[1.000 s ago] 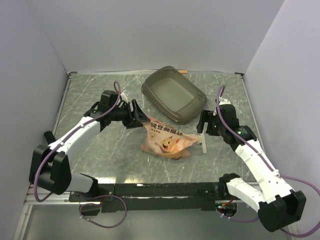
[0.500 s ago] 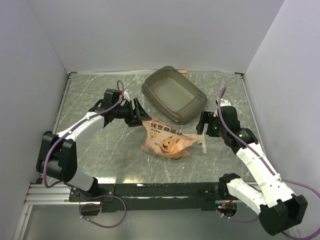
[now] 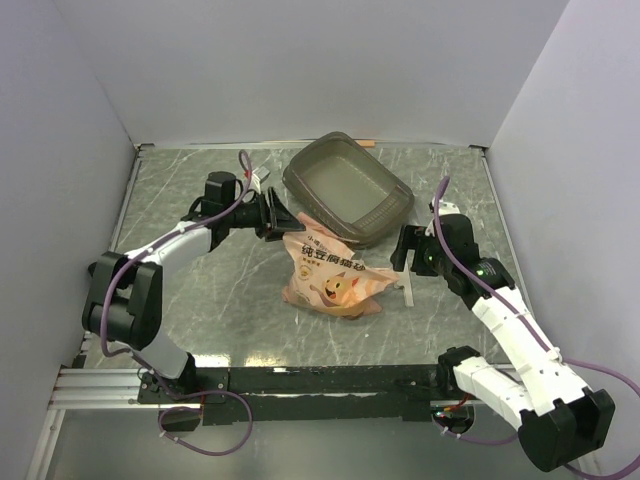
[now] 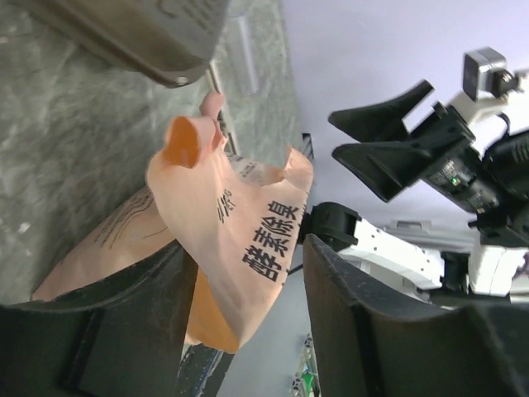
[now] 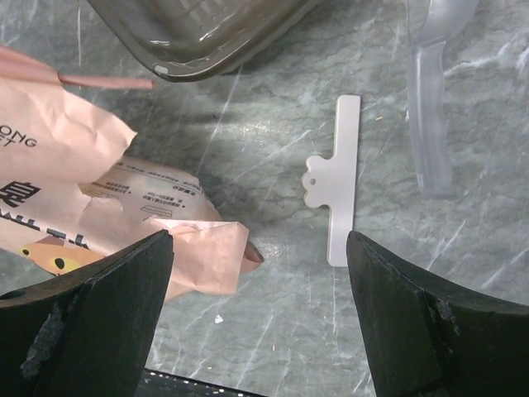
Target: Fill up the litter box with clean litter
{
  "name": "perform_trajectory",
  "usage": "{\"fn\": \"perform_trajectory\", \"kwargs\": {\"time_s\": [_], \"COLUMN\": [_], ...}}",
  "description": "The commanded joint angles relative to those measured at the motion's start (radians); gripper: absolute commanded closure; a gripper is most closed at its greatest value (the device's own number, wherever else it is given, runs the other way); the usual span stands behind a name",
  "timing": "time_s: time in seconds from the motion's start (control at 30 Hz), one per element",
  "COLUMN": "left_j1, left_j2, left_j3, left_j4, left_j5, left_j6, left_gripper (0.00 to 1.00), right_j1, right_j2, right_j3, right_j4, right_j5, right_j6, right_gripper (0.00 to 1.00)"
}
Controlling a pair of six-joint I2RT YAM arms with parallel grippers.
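Nearest the arm bases, the orange-pink bag (image 3: pixel 335 280) lay on its side on the grey marbled table (image 3: pixel 190 300), printed face up. A white clip (image 5: pixel 339 190) lay flat on the table off the bag's right end, apart from it, and a clear plastic strip (image 5: pixel 430 124) lay a little farther on. The right gripper (image 3: pixel 402 250) hovered by that right end with its 2 fingers spread wide, holding nothing. The left gripper (image 4: pixel 248 248) sat at the bag's far left corner. Its 2 fingers were parted on either side of the upturned flap, with a gap beside the flap. Beyond the bag, the litter box (image 3: pixel 348 188) stood upright and skewed on the table's far half. Its near wall was just beside the flap; contact could not be told.
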Motion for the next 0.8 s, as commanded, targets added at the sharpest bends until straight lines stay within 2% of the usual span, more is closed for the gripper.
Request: {"fn": "perform_trajectory", "kwargs": {"time_s": [0.0, 0.13, 0.2, 0.3, 0.33, 0.47, 0.57, 0.77], "left_j1": [0.002, 0.002, 0.000, 0.000, 0.002, 0.002, 0.002, 0.000], "left_j2": [0.014, 0.018, 0.023, 0.024, 0.024, -0.015, -0.069, -0.179], "left_j3": [-0.025, -0.028, -0.026, -0.014, -0.014, -0.014, -0.038, -0.108], "left_j4": [0.170, 0.182, 0.178, 0.130, 0.124, 0.130, 0.213, 0.402], "left_j5": [0.126, 0.166, 0.181, 0.197, 0.206, 0.207, 0.210, 0.244], "left_j6": [-0.048, -0.029, -0.012, 0.040, 0.056, 0.100, 0.097, 0.124], "left_gripper": [0.46, 0.63, 0.68, 0.82, 0.98, 0.99, 0.99, 0.99], "right_j1": [0.011, 0.016, 0.021, 0.034, 0.042, 0.085, 0.113, 0.146], "right_j2": [-0.011, 0.000, 0.008, 0.021, 0.024, 0.069, 0.087, 0.126], "right_j3": [0.003, 0.018, 0.021, 0.044, 0.055, 0.127, 0.192, 0.297], "right_j4": [0.027, 0.029, 0.032, 0.032, 0.027, 0.027, 0.068, 0.248], "right_j5": [-0.028, -0.035, -0.037, -0.032, -0.028, 0.000, 0.015, -0.132], "right_j6": [-0.010, -0.010, -0.010, -0.013, -0.021, -0.064, -0.110, -0.304], "right_gripper": [0.09, 0.10, 0.10, 0.11, 0.12, 0.14, 0.14, 0.11]}}
